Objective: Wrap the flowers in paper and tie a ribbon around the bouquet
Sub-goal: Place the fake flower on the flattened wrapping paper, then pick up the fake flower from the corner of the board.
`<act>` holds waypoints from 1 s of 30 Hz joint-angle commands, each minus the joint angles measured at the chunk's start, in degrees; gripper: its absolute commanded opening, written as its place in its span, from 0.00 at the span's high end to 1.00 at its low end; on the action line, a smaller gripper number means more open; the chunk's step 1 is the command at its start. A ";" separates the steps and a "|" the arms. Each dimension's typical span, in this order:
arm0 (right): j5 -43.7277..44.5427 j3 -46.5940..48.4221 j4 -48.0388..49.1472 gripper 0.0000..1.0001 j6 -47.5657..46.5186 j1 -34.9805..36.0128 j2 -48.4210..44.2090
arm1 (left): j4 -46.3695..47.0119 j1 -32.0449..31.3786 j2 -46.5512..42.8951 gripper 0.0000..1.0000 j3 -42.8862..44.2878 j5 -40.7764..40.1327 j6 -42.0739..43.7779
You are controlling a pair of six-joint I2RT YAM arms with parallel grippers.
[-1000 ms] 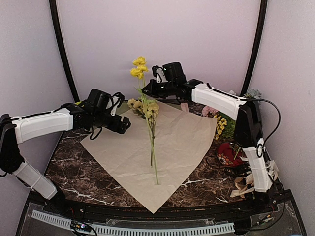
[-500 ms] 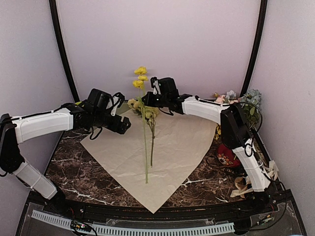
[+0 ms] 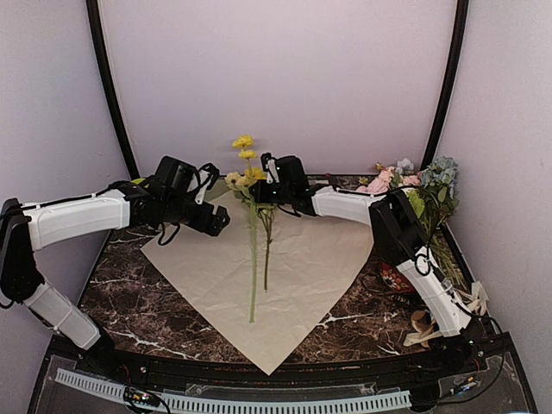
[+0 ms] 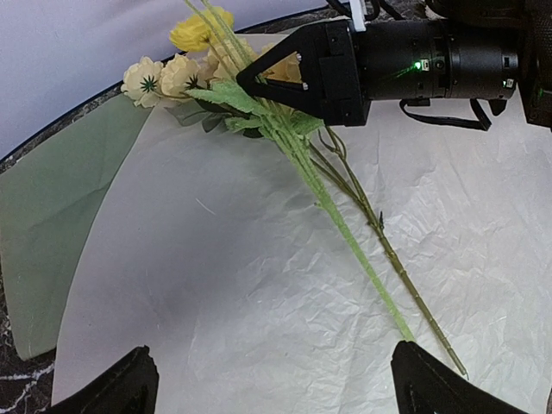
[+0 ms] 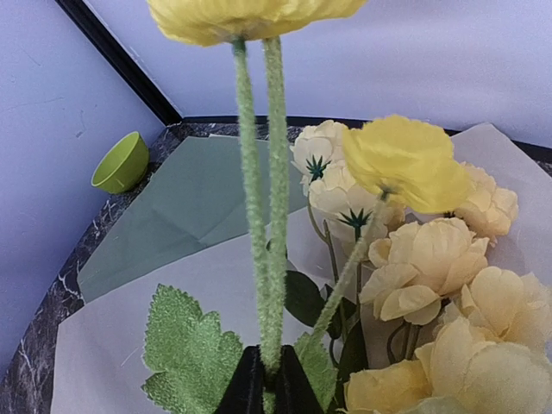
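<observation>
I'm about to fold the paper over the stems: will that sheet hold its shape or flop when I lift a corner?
Probably floppy: the paper looks thin and finely crinkled, so a lifted corner should droop. Likely light, so it may slide on the table; the flowers resting on it should pin the middle somewhat.

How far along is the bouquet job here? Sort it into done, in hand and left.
Done: the paper lies flat, with one stem on it. In hand: the right fingers are shut on a second yellow-flowered stem; the left fingers are open over the paper. Left: the blue flowers wait at the right edge, and nothing is wrapped or tied.
</observation>
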 commanded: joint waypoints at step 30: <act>21.97 -31.95 -36.66 0.59 -13.77 -13.05 -45.98 | -2.00 0.12 0.99 0.03 2.23 -0.82 1.08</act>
